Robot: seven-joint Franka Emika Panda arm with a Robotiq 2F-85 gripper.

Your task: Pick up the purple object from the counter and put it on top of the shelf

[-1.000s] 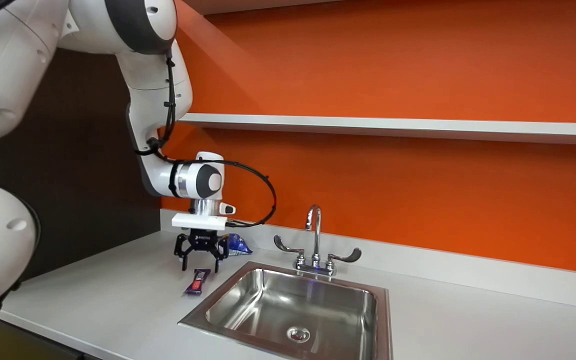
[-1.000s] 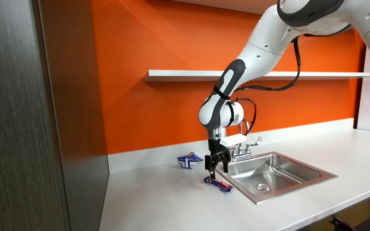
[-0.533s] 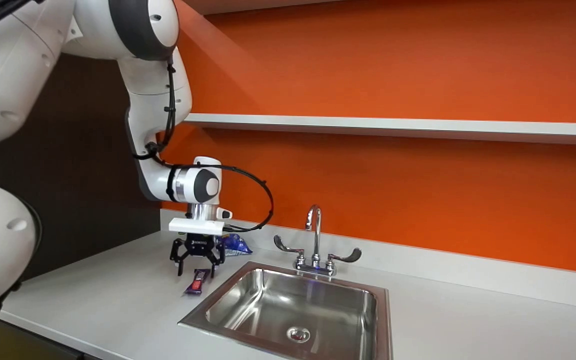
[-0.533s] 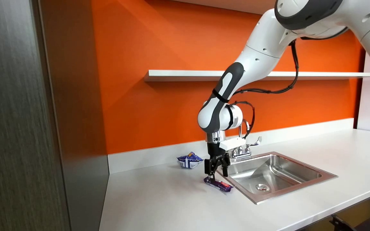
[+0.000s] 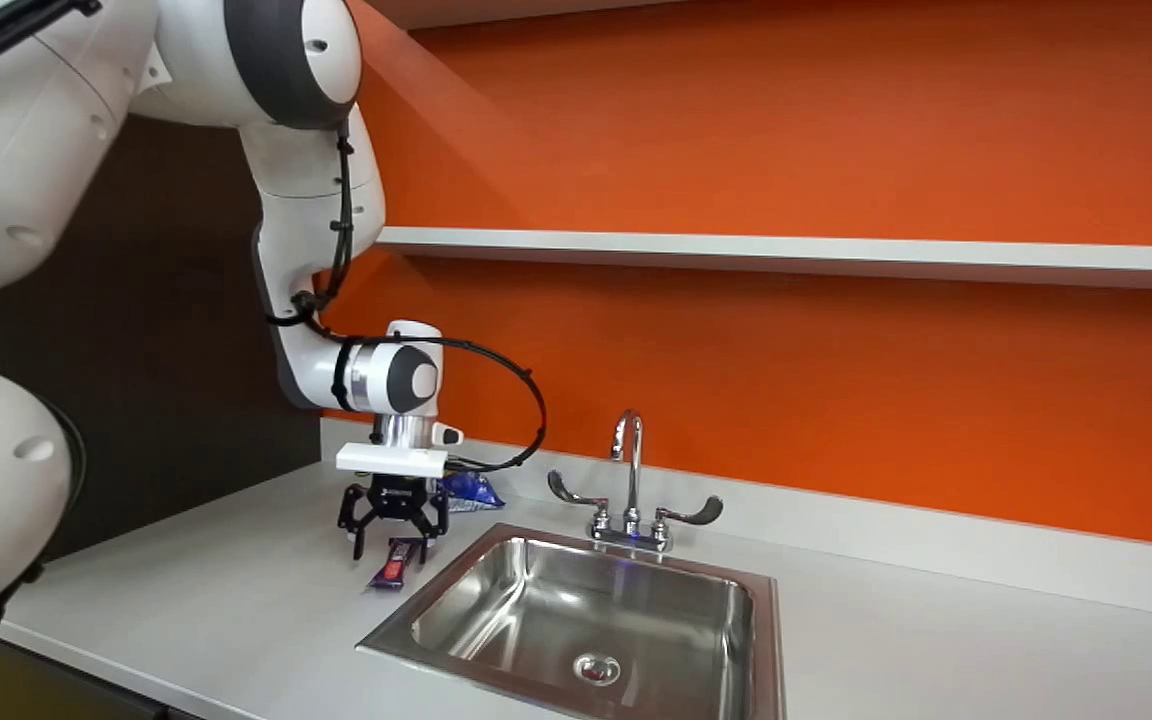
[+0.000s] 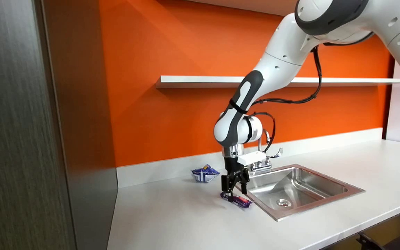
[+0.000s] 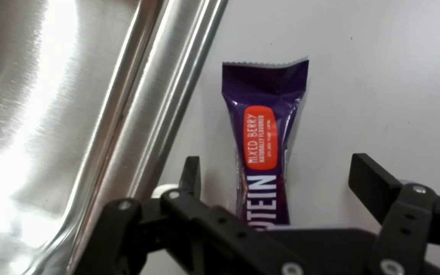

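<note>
- Just beside the sink, flat on the counter, lies the purple bar; the wrist view lets me read "MIXED BERRY" on its red patch, lettering too small to make out in both exterior views.
- On either side of the bar stand the fingers of my gripper, spread wide, one of them between bar and sink; the wrist view shows bare counter between each and the bar, so I hold nothing.
- In an exterior view one of my fingertips crosses in front of the bar, and both its ends show; the wrist view loses one end behind my gripper.
- Whether I touch the counter, I cannot tell.
- Near the sink's back corner sits a blue packet, whole in an exterior view.
- Behind the sink rises the faucet, and above that back edge the white shelf runs along the orange wall; only the exterior views take these in.
</note>
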